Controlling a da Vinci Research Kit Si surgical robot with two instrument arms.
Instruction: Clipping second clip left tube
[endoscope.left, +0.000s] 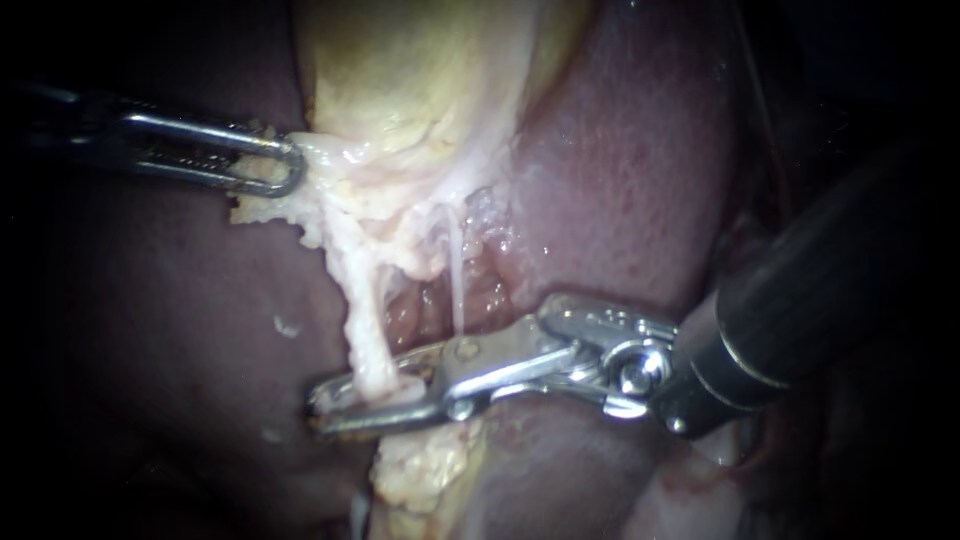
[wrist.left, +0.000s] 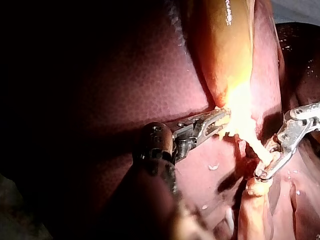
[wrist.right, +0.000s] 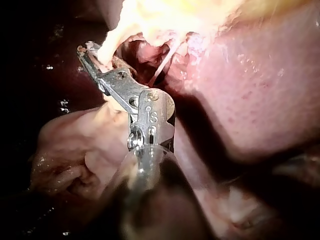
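Risk: tube tear. Right instrument (endoscope.left: 318, 408), lower centre of frame, has jaws closed across left tube (endoscope.left: 360, 310), the pale strand running down from gallbladder (endoscope.left: 400, 70). Clip itself not visible. Left instrument (endoscope.left: 290, 165), upper left, grips gallbladder edge and holds strand taut. Too much pull could rip tube at jaws. Thin right tube (endoscope.left: 456, 270) is just beside; jaws could catch it if shifted.

The endoscope faces the pale, stringy left tube (endoscope.left: 365, 335) close up; both wrist cameras look forward from nearby, sharing it and the dark red liver (endoscope.left: 620, 180).
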